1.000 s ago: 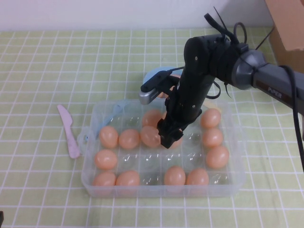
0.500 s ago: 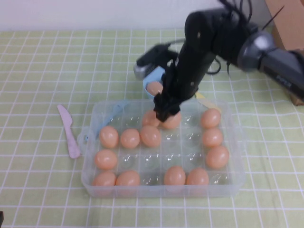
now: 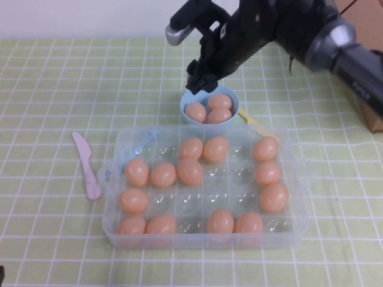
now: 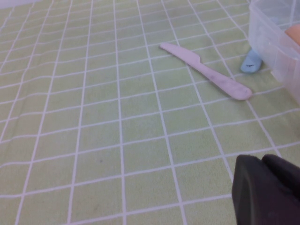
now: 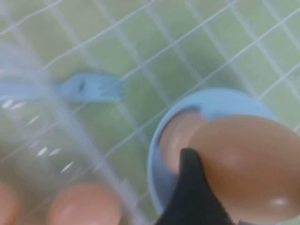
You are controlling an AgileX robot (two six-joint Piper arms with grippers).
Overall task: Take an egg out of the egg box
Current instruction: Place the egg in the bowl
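The clear egg box [image 3: 297, 230] lies in the middle of the green checked cloth with several peach-orange eggs in its cups. My right gripper [image 3: 200, 79] hangs above the light-blue bowl [image 3: 187, 101] behind the box. The right wrist view shows it shut on an egg [image 5: 241, 166], with one dark finger [image 5: 192, 187] against the egg. The bowl [image 5: 161, 187] lies below with another egg in it. Three eggs show in the bowl from above. My left gripper [image 4: 262, 161] is low over bare cloth left of the box, fingers together and empty.
A pink plastic knife [image 3: 87, 164] lies on the cloth left of the box and also shows in the left wrist view [image 4: 206, 70]. A light-blue plastic piece [image 5: 89, 86] sticks out at the box's far left corner. A cardboard box [image 3: 362, 30] stands at the back right.
My right gripper rose out of the box's middle row and moved back over the blue bowl. The cup where it was is now empty.
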